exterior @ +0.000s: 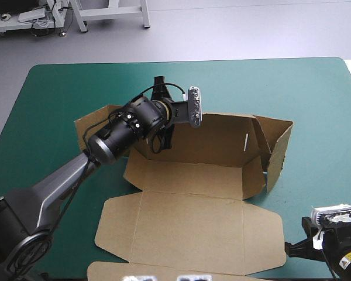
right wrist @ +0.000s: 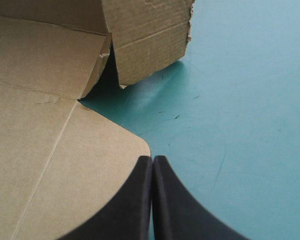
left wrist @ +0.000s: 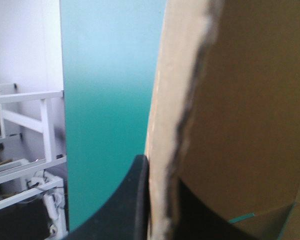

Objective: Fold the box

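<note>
1. At the near right corner of the table (exterior: 333,134), the right gripper (right wrist: 152,162) is seen low over the teal-green cover (right wrist: 240,125). Its black fingers (right wrist: 132,205) are pressed together into one pointed arch. The arch is set just beside the rounded corner of the lid (right wrist: 65,165).
2. Along the near edge, the lid of the brown box (exterior: 222,158) is laid flat on the cover. A rounded corner is turned toward each side edge. A further strip of board (exterior: 164,272) is joined to the lid at the near edge itself.
3. At the middle of the table, the floor (exterior: 193,175) of the box is shown open upward. It is joined to the lid by a straight crease.
4. Toward the right edge, the right end wall (exterior: 279,149) is raised and tilted. In the right wrist view its lower corner is seen resting on the cover, ahead of the right gripper and apart from it.
5. Toward the far edge, the far wall (exterior: 222,132) is raised. The left gripper (exterior: 162,126) is clamped on its upper edge, nearer the wall's left end. In the left wrist view the raw board edge is gripped with one finger on each face.
6. Toward the left edge, the left end flap (exterior: 90,132) is seen spread outward, partly hidden by the left arm.
</note>
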Controlling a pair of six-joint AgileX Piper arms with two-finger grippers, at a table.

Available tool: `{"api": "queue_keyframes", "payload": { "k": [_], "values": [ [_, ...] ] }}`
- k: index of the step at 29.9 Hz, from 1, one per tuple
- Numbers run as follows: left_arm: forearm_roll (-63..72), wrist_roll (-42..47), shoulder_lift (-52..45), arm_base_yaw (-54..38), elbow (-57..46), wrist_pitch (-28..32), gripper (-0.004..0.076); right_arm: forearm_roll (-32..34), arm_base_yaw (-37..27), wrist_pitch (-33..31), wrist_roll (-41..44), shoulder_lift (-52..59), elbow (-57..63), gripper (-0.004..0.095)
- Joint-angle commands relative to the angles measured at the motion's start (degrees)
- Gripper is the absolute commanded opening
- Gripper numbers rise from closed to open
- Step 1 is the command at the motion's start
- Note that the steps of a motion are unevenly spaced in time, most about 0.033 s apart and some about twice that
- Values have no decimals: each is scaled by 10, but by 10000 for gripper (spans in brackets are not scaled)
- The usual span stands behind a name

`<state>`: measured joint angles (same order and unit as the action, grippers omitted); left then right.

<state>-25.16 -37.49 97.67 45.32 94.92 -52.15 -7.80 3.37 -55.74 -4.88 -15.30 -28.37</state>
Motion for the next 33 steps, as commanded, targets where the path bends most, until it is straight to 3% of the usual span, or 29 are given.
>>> {"api": "queue_keyframes", "payload": {
  "k": [1, 11, 20, 33],
  "values": [
    [-119, 103, -32, 31, 0, 36, -9, 1, 2, 42, -2, -8, -21, -18],
    [-310, 309, -62, 102, -104, 84, -9, 4, 2, 54, 4, -8, -21, -18],
    [-453, 493, -117, 123, -232, 93, -9, 4, 2, 65, 23, -9, -21, -19],
    [-479, 516, -160, 154, -318, 94, -9, 1, 2, 95, 77, -48, -67, -18]
  ]
}}
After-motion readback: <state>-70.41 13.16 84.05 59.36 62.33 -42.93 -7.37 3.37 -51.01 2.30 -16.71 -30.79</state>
